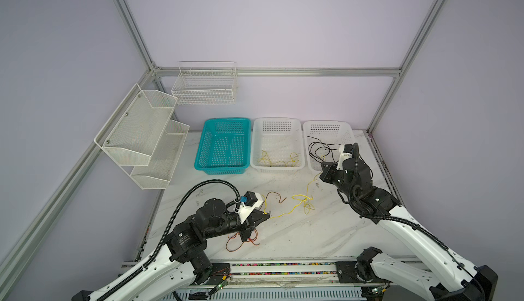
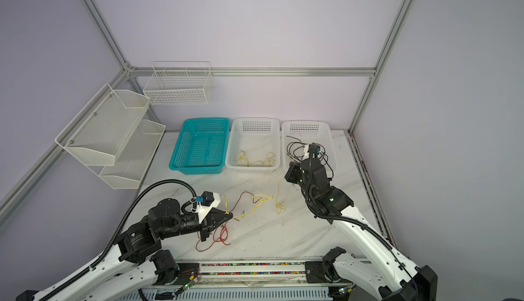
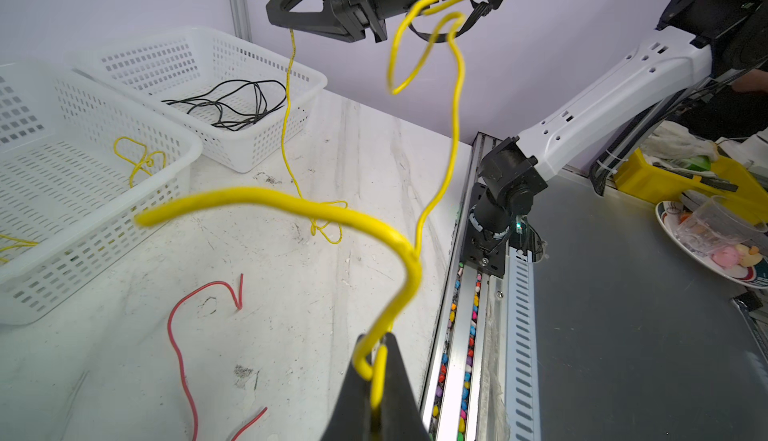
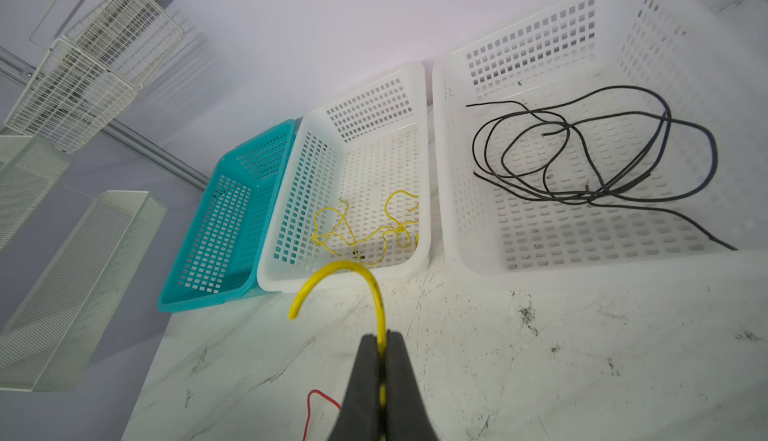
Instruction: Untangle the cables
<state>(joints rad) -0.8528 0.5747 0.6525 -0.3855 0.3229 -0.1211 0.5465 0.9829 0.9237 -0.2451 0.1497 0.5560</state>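
Both top views: showed the left gripper [image 1: 266, 214] clenched on a yellow cable [image 1: 304, 198], high over the counter [image 1: 312, 234], red-orange cables [image 1: 249, 240] lying beneath it; showed the right gripper [image 1: 323, 167] poised before the right white basket [image 1: 329, 122]. Left wrist view: showed jaws pinched on the yellow cable, loops hanging in air. Right wrist view: showed jaws clamped on the yellow cable; black cables [image 4: 584, 197] in the right white basket, more yellow cables [image 4: 399, 229] in the middle white basket [image 4: 374, 106], beside a teal basket [image 4: 216, 227].
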